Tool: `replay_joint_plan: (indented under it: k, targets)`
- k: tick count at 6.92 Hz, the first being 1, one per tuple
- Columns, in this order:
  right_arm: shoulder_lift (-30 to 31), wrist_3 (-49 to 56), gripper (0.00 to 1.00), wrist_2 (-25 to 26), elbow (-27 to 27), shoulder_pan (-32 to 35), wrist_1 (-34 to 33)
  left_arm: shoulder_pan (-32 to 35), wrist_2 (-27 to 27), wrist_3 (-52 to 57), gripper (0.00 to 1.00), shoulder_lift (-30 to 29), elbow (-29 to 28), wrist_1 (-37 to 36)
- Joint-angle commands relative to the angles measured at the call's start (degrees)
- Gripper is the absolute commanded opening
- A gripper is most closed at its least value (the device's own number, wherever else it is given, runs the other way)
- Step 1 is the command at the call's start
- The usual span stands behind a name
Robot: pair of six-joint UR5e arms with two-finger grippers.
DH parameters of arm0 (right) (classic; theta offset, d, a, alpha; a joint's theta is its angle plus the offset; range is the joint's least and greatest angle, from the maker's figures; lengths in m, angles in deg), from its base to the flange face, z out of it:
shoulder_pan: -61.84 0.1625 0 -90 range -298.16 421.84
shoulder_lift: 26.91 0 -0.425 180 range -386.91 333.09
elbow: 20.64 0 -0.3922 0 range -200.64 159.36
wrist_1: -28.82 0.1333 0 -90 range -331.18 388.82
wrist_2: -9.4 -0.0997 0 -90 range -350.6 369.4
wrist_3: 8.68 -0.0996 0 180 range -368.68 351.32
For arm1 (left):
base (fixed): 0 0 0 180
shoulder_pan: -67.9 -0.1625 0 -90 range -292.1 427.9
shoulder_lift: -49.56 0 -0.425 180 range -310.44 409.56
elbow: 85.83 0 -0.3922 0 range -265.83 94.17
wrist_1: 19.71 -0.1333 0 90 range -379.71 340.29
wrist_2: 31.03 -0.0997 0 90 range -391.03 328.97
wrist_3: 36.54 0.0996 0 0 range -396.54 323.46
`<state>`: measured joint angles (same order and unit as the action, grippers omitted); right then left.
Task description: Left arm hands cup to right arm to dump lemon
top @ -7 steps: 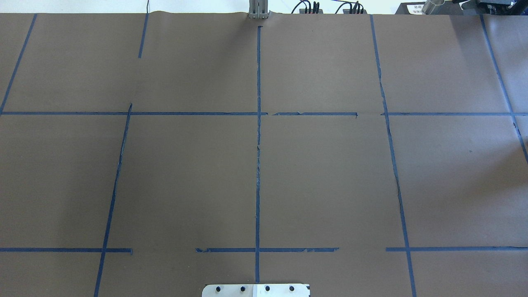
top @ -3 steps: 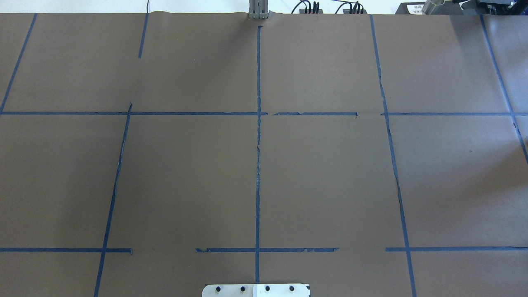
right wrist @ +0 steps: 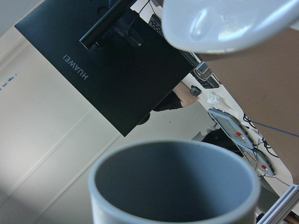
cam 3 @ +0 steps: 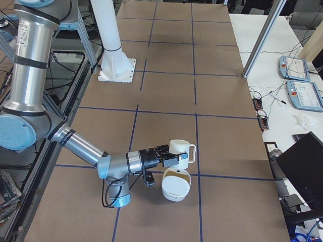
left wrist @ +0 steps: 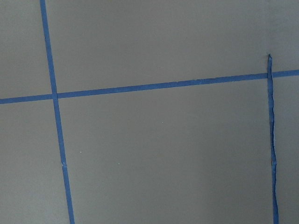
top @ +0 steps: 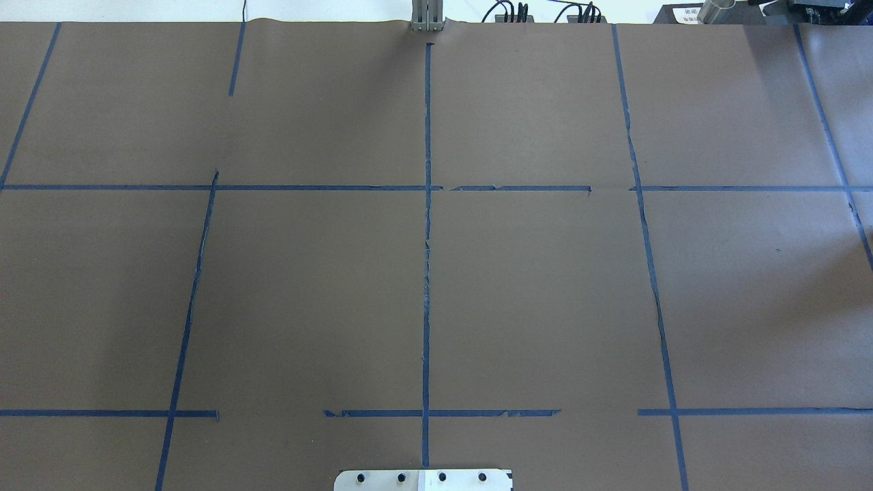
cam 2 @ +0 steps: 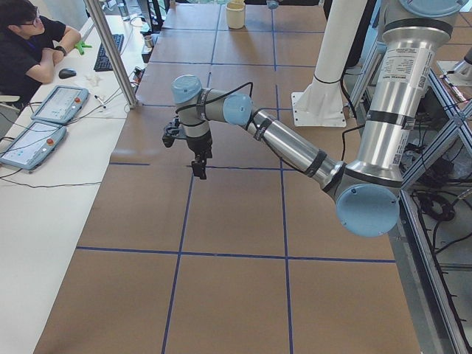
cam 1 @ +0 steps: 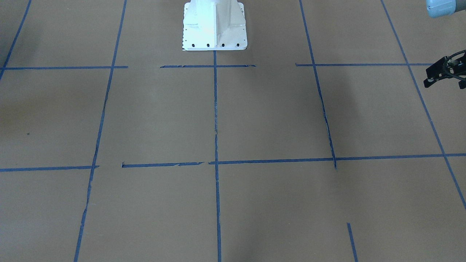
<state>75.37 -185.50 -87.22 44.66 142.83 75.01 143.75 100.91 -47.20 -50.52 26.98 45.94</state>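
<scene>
Fingers (cam 3: 169, 159) of the right arm (cam 3: 81, 146) are seen at the cup (cam 3: 182, 151), just beside the bowl (cam 3: 176, 185); they grip it. Overhead nothing has changed: handover judged done.

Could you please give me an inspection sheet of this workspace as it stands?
Surface: brown paper table with blue tape grid, torn in places.
Job's things: small white handled mug at the right arm's black gripper; lemon not seen.
Clutter: white bowl beside the mug.
Grippers: left arm's black bracket gripper hangs above the table, nothing in it; its jaws are open, the right's are closed on the mug.
Cables: black loop at left wrist.
Surroundings: seated operator, black HUAWEI monitor.
</scene>
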Motion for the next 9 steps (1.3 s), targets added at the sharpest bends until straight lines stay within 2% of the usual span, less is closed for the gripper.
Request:
replay_joint_plan:
  k: [1, 4, 7, 9]
  targets:
    - [-0.07, 10.31, 0.01, -2.77, 0.79, -0.05, -0.22, -0.09, 0.07, -0.06, 1.0, -0.11, -0.05, 0.0]
    - [-0.07, 35.23, 0.0, -6.3, 2.2, -0.66, -2.75, -0.09, 0.07, -0.06, 1.0, -0.03, -0.14, 0.0]
    - [-0.07, 58.95, 0.0, -9.64, 8.42, -1.45, -12.06, -0.18, 0.07, -0.06, 1.0, -0.03, -0.14, 0.0]
    - [0.1, 72.85, 0.0, -9.91, 14.13, -2.77, -19.7, -0.18, 0.07, -0.06, 1.0, -0.03, -0.14, 0.0]
